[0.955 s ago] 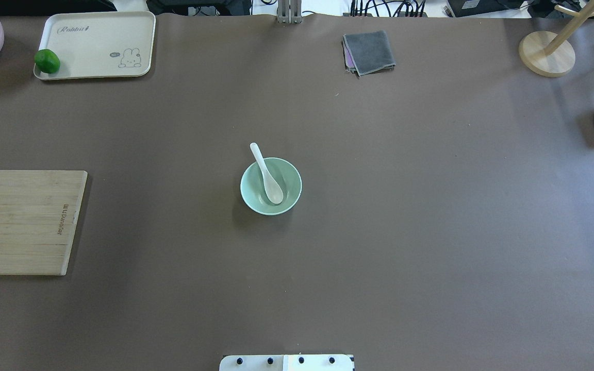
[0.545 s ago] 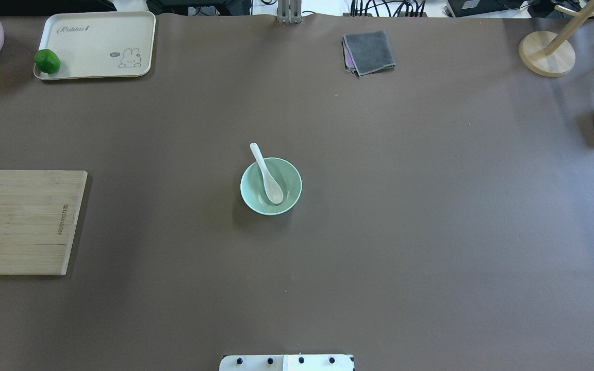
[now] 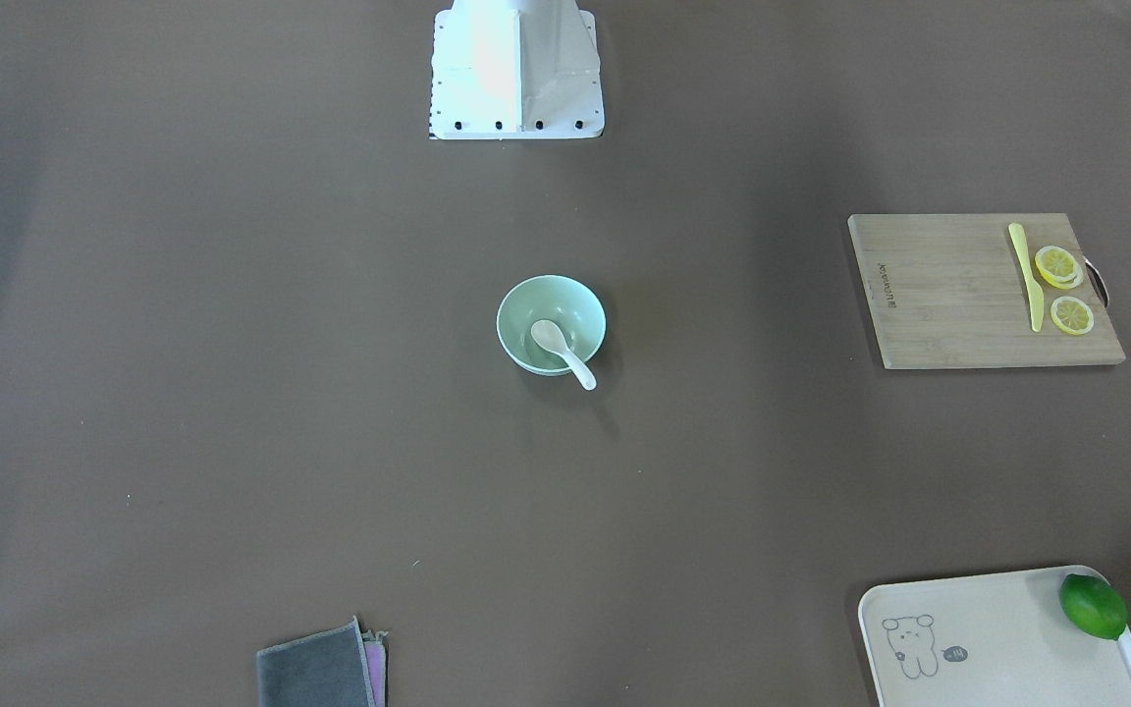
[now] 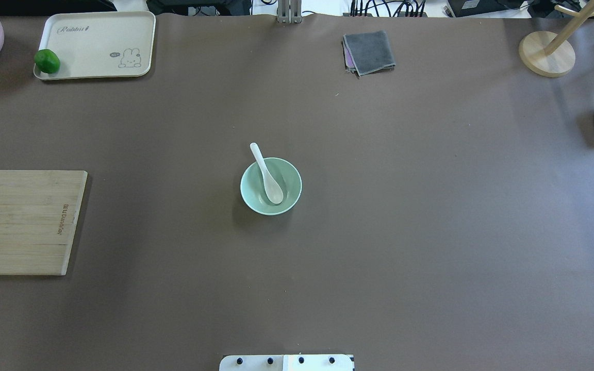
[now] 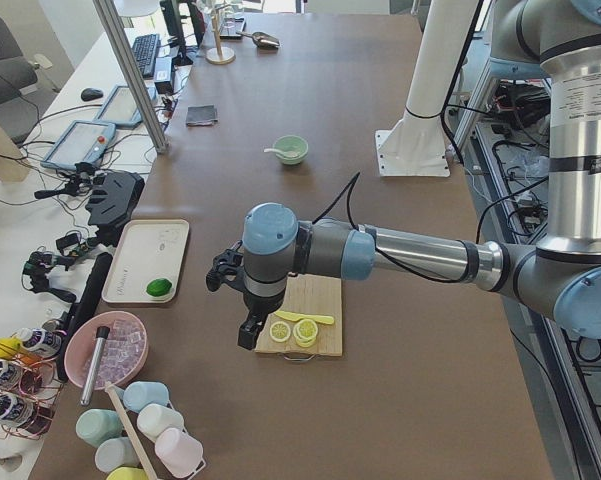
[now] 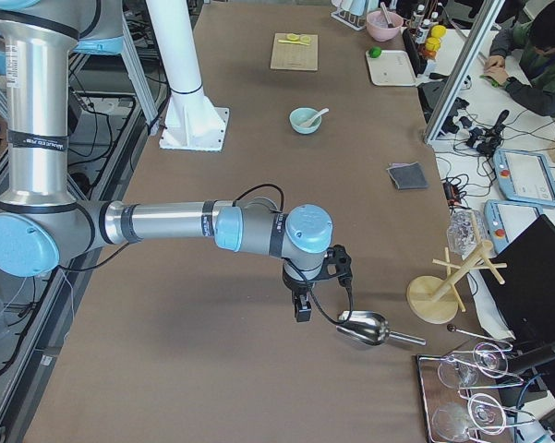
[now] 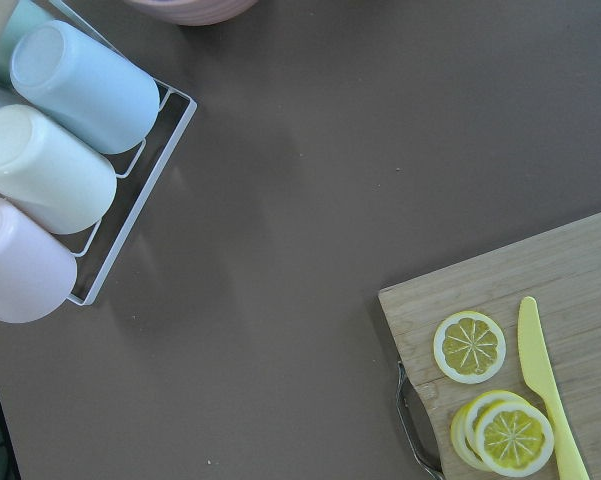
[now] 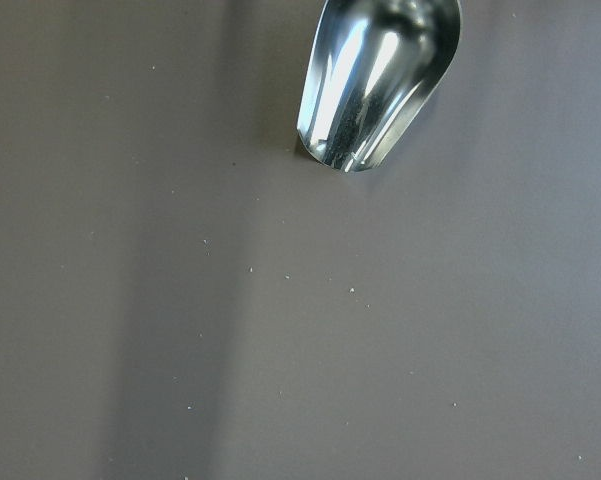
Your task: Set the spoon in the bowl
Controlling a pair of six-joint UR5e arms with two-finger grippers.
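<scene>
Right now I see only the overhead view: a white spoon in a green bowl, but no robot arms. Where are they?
Observer: The left end effector hangs by the bamboo cutting board's end, far from the bowl.
Visitor: And the other?
Observer: The right end effector hangs beside the metal scoop.
Visitor: What lies by the yellow knife?
Observer: Three lemon slices, two overlapping.

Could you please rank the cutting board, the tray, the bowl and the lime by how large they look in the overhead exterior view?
1. cutting board, largest, even though the view's edge cuts it off
2. tray
3. bowl
4. lime, clearly smallest
</scene>
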